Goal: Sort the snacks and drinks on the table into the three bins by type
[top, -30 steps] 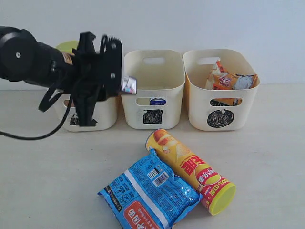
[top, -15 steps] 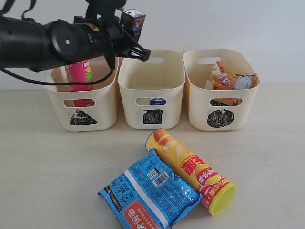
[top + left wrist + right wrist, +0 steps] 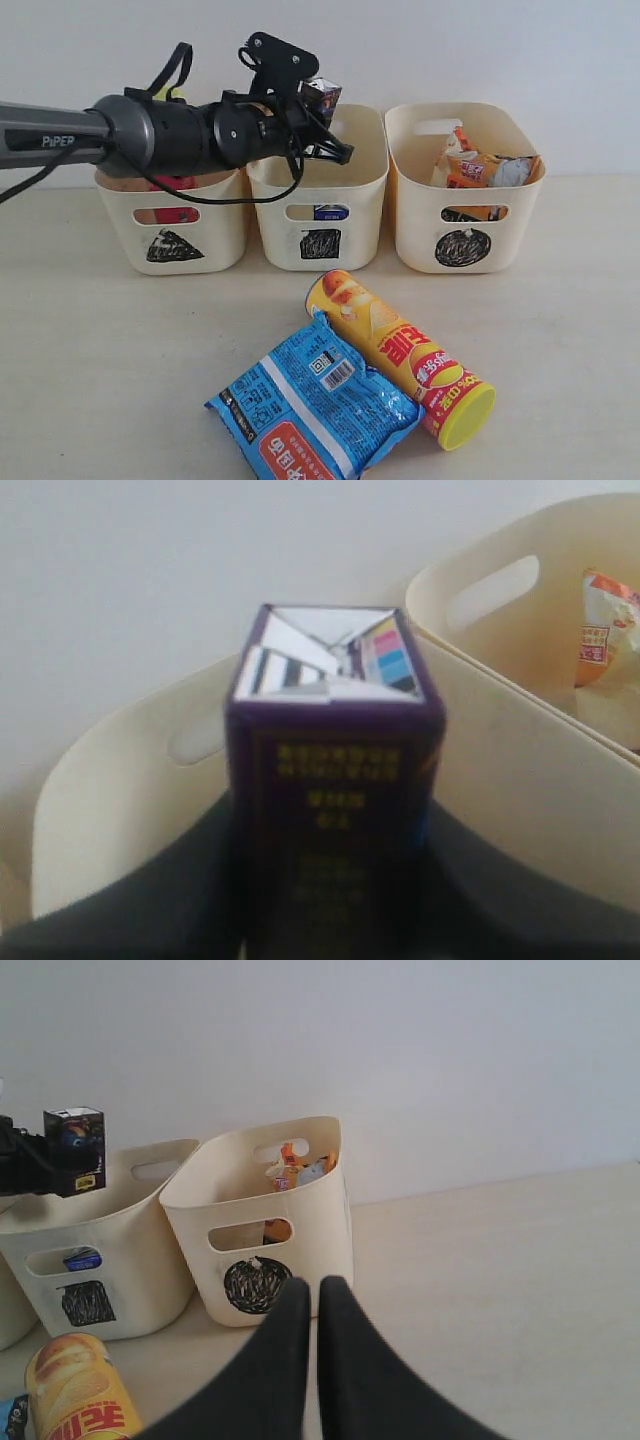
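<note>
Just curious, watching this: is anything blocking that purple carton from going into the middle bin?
Nothing visible does. The left gripper holds the purple carton over the open top of the middle bin; only a blue carton lies low inside.

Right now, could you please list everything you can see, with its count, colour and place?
bins: 3, cream, in a row at the back of the table: triangle bin, square bin, circle bin
pink tube: 1, pink, in triangle bin, mostly hidden
yellow tube: 1, yellow-red, lying on table beside blue bag
blue bag: 1, blue, flat on table, at the front
orange bag: 1, orange-white, in circle bin
purple carton: 1, dark purple, held over square bin
blue carton: 1, blue-white, in square bin, seen through its slot
left gripper: 1, black, opening around purple carton
right gripper: 1, black, shut, holding nothing
</note>
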`<action>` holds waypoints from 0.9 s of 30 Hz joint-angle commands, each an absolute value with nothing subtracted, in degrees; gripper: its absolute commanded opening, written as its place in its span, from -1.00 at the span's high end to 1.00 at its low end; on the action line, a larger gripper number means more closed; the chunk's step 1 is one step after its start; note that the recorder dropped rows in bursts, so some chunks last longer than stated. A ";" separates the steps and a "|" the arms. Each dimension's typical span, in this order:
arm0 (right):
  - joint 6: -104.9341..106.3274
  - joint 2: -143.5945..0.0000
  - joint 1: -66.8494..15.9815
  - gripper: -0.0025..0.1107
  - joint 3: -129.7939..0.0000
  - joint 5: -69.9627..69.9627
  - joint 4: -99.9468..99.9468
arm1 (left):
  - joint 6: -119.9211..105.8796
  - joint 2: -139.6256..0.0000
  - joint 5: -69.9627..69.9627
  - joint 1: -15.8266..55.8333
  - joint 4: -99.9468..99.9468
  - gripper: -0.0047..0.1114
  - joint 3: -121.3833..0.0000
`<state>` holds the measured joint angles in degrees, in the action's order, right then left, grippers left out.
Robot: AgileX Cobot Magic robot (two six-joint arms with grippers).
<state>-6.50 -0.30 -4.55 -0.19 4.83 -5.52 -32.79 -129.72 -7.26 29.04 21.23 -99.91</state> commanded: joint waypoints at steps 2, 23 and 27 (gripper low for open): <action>-6.53 0.00 -4.71 0.96 0.00 4.47 -5.58 | -30.89 -130.40 -7.10 29.33 22.01 0.09 -101.58; -7.36 0.00 -4.71 0.96 0.00 4.57 -5.58 | -24.47 -115.73 25.22 26.04 22.15 0.85 -99.87; -7.51 0.00 -4.71 0.96 0.00 5.07 -5.68 | -23.80 -109.39 26.23 24.83 22.31 0.85 -93.08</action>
<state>-7.14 -0.30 -4.55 -0.19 4.83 -5.52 -25.16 -113.82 24.93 25.70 21.70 -97.15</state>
